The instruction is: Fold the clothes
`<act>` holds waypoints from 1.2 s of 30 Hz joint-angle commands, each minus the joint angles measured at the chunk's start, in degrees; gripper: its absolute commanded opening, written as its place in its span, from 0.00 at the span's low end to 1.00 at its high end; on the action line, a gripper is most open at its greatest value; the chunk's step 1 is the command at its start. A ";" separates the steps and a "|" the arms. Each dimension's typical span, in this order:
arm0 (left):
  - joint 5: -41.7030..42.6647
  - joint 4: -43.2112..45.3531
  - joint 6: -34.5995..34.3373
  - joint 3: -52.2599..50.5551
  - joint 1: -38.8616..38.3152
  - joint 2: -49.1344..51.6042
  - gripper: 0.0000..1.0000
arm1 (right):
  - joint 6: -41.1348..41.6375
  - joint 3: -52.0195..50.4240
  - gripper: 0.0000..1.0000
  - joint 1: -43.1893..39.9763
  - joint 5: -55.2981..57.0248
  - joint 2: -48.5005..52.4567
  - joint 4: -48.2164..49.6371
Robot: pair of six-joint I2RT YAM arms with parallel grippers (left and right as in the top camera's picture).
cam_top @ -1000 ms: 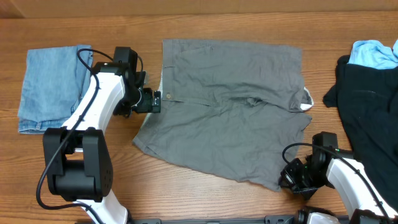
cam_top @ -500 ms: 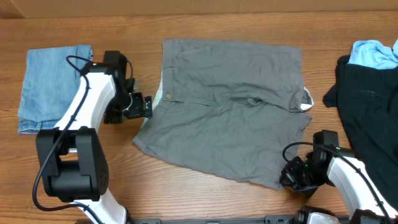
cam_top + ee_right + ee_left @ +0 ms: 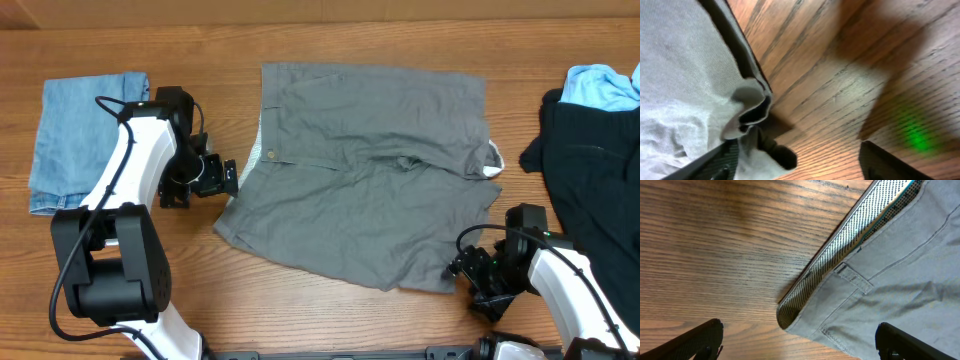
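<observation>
Retreating item: the left claw point(image 3: 228, 177), seen against the waistband point(image 3: 860, 227) a second ago, is now drawn back towards the denim and parted from the cloth.
Left claw, state: fingers are held wide apart, nothing gripped; the waistband corner is seen lying on the counter point(image 3: 300, 320) just ahead of them.
Right claw, position: the right claw point(image 3: 462, 272) is shifted slightly up the counter, at the lower right hem corner.
Right claw, state: fingers are spread, nothing clamped; the rolled hem point(image 3: 747, 107) is seen beside one finger, and contact cannot be told.
Meaning for the task: the waistband is judged released and no fold is yet made; a fresh grip is thought to be needed on both sides.
Shorts, place: the shorts point(image 3: 370, 190) are laid mid-counter, between the two arms, waistband to the left.
Shorts, look: mid-grey cotton, spread nearly flat and slightly askew; a crease is seen across the middle, a button near the waistband, dotted pale lining along its edge, and a pale scrap at the right edge.
Other garments: a blue denim piece point(image 3: 75, 140) is laid at far left, apparently already folded; a black garment point(image 3: 595, 170) and a light-blue one point(image 3: 600, 88) are heaped at far right.
</observation>
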 commanded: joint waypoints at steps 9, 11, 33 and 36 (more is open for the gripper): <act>2.40 1.90 -0.74 0.48 -0.02 -0.15 1.00 | 0.22 -3.17 0.76 0.28 -8.76 0.07 1.84; 2.40 1.86 -0.72 0.48 -0.02 -0.15 1.00 | 0.17 -3.17 0.76 0.28 -9.01 0.07 1.18; 2.67 2.29 -0.74 0.48 -0.44 -0.15 1.00 | 0.59 -7.17 0.80 0.22 -5.92 -8.46 -2.43; 2.67 2.34 -0.74 0.48 -0.44 -0.15 1.00 | 2.89 -8.04 0.84 0.22 -6.84 -8.46 0.22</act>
